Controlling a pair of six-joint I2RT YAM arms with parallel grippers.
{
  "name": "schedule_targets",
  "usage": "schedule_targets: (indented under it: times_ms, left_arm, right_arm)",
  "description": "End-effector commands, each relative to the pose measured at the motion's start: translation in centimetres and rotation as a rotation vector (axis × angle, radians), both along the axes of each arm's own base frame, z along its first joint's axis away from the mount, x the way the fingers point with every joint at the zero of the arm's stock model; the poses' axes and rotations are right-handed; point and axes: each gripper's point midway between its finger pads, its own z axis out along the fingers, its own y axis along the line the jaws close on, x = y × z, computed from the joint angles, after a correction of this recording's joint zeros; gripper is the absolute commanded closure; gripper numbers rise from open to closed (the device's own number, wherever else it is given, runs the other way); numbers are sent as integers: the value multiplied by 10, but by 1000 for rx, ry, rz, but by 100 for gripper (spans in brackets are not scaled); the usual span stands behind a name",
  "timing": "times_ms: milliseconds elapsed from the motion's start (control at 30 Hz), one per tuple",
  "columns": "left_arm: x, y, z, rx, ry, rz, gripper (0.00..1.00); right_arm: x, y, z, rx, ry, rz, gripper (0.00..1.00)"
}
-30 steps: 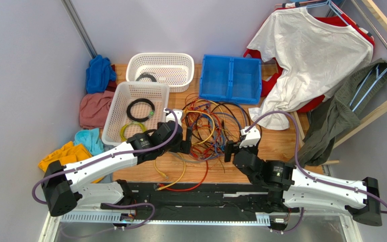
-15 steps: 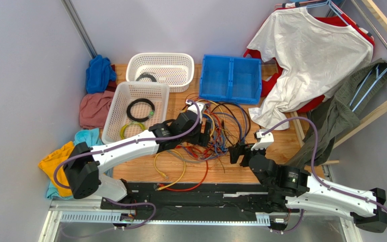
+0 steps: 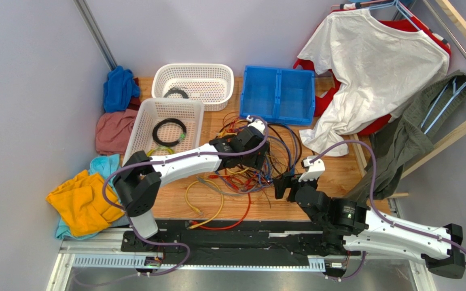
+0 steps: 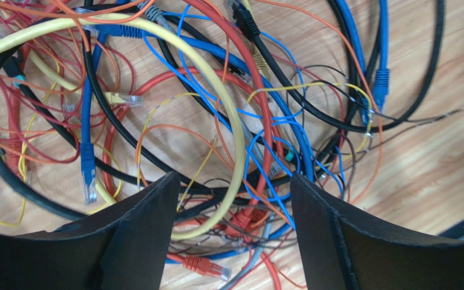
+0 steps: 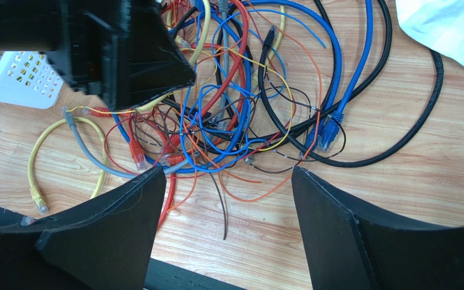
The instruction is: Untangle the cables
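Wooden table carries the cables tangled at its middle; the left gripper hovers spread right over them, the right gripper spread near their edge.

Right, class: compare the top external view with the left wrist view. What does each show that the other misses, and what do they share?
Only the top external view: the white baskets, blue bin, white T-shirt and right pincer. Only the left wrist view: close detail, such as a blue plug and a red plug, framed by the open left pincer. Both: the tangled cables on the wooden table.
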Motion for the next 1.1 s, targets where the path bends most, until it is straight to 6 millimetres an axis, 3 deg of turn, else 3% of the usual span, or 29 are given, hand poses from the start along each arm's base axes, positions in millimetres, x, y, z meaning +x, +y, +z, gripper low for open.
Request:
schedule_targets:
  times_ms: [0, 233, 300, 400, 433, 500, 533, 667, 767, 900, 1067]
  left_arm:
    - [16, -6, 3, 44, -37, -5, 27]
    - [29, -6, -7, 12, 8, 12, 53]
    - [29, -5, -6, 14, 5, 12, 66]
    - [30, 2, 17, 21, -43, -4, 87]
    - [30, 5, 40, 5, -82, -14, 100]
    - [31, 14, 77, 16, -151, -46, 100]
    - [28, 19, 109, -23, -201, -55, 100]
    - [11, 36, 201, -135, -325, -95, 100]
    - [-6, 48, 253, -229, -377, -118, 100]
    - [-26, 62, 307, -338, -439, -148, 99]
    - [-53, 93, 385, -514, -601, -151, 98]
  right_arm:
    - [2, -1, 3, 15, -11, -12, 19]
    - [2, -7, 3, 20, -21, -27, 18]
    - [3, -7, 2, 19, -21, -31, 18]
    - [3, -8, -1, 14, -17, -36, 18]
    - [3, -7, 0, 13, -18, -35, 18]
    - [3, -7, 0, 16, -21, -38, 18]
    - [4, -7, 0, 15, -24, -37, 18]
    - [5, -5, 1, 20, -30, -42, 18]
    - [5, -1, 1, 28, -27, -33, 18]
    - [4, 3, 4, 44, -25, -17, 19]
    - [2, 3, 11, 79, -35, 3, 19]
